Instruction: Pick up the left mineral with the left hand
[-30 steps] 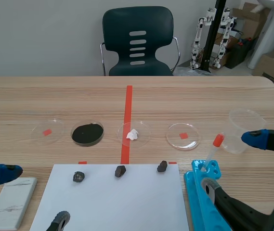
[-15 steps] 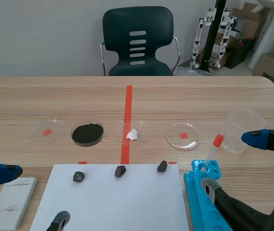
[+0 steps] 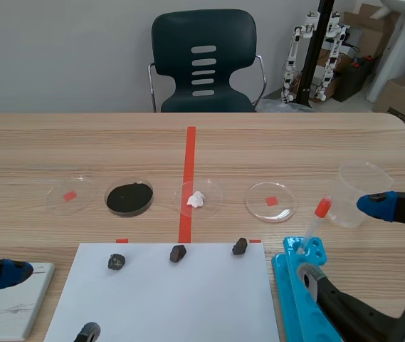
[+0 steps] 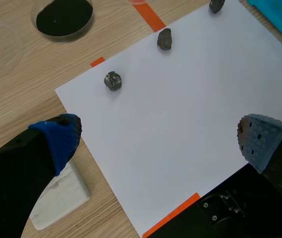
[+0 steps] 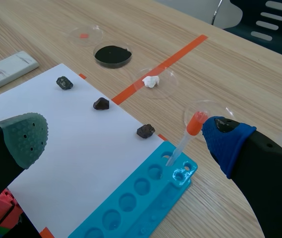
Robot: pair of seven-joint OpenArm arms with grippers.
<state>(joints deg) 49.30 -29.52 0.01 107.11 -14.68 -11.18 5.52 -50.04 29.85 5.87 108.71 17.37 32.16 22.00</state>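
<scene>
Hovering low at the table's near left corner, the left gripper (image 4: 158, 144) is wide apart and holds nothing. We see its blue-padded finger (image 3: 11, 273) over the white stone slab (image 3: 18, 303) and its other fingertip at the near edge of the white paper (image 3: 166, 299). From the left wrist view the gripper looks down on bare paper, well short of any rock.

The left rock (image 4: 113, 80) lies on the paper near its far left corner, ahead of the left gripper and apart from both fingers. The middle rock (image 4: 164, 39) and right rock (image 3: 240, 246) sit in a row with it along the paper's far edge.

The right gripper (image 5: 126, 141) is also spread and holds nothing. It sits high on the right above the blue rack (image 5: 131, 208), with the orange-capped dropper (image 5: 186, 139) standing in the rack between its fingers.
</scene>
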